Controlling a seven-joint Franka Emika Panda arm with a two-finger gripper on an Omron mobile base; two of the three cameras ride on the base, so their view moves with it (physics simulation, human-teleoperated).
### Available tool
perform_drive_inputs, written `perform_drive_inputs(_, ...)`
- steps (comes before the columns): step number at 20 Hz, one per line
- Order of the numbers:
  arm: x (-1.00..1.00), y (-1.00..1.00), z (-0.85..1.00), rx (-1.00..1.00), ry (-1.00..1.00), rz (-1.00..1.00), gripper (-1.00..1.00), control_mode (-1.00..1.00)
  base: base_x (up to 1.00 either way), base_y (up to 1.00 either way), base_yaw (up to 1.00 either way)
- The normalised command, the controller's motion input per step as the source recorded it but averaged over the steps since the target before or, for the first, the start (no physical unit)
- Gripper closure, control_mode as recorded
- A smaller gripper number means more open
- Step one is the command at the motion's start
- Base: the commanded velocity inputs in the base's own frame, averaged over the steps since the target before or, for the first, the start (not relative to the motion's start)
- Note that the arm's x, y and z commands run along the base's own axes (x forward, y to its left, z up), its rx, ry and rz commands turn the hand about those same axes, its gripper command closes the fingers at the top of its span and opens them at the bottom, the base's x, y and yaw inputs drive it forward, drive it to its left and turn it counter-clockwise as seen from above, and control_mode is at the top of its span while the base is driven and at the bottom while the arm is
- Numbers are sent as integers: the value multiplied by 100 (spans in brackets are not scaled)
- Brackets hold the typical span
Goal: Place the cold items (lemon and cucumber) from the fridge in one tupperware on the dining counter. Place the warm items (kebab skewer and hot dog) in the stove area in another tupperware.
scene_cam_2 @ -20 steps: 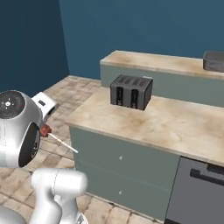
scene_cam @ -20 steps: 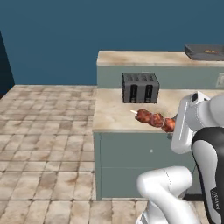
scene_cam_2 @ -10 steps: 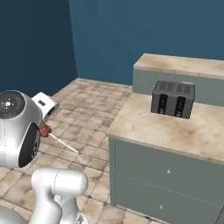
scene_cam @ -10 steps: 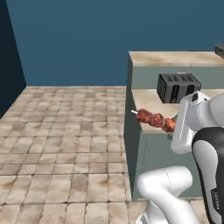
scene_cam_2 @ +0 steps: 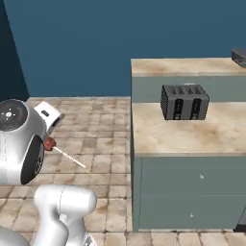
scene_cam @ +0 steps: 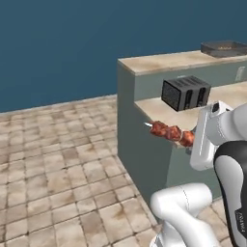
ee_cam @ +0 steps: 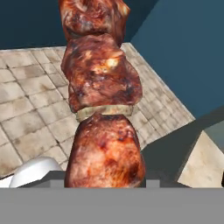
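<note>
The kebab skewer [scene_cam: 168, 131] sticks out level from my hand, a row of browned meat chunks on a thin pale stick, held in the air in front of the counter's end. My gripper [scene_cam: 192, 141] is shut on the kebab skewer at its near end. From the right base view, a bit of red meat [scene_cam_2: 48, 143] and the bare stick [scene_cam_2: 69, 157] poke out past my white wrist. In the hand view the meat chunks [ee_cam: 103, 83] stand right before the camera and hide the fingertips.
A black toaster [scene_cam: 185, 92] [scene_cam_2: 184, 102] stands on the beige lower counter [scene_cam: 157, 108] [scene_cam_2: 192, 137]. Behind it a raised counter [scene_cam: 164, 61] carries a dark tray [scene_cam: 224, 47]. Drawers face the tiled floor [scene_cam: 58, 164], which stretches open to the left.
The whole scene has slid right across both base views, so the base has moved. The counter's end is now nearer and seen more end-on. The skewer stays in the gripper.
</note>
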Motion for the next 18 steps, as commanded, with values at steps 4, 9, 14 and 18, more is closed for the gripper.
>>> perform_drive_inputs(4,0,0,0,0,0,0,100,100,50,100,-66)
perform_drive_inputs(9,0,0,0,0,0,0,100,100,48,100,-62)
perform_drive_inputs(14,0,0,0,0,0,0,100,100,48,100,-62)
perform_drive_inputs(18,0,0,0,0,0,0,100,100,47,100,-60)
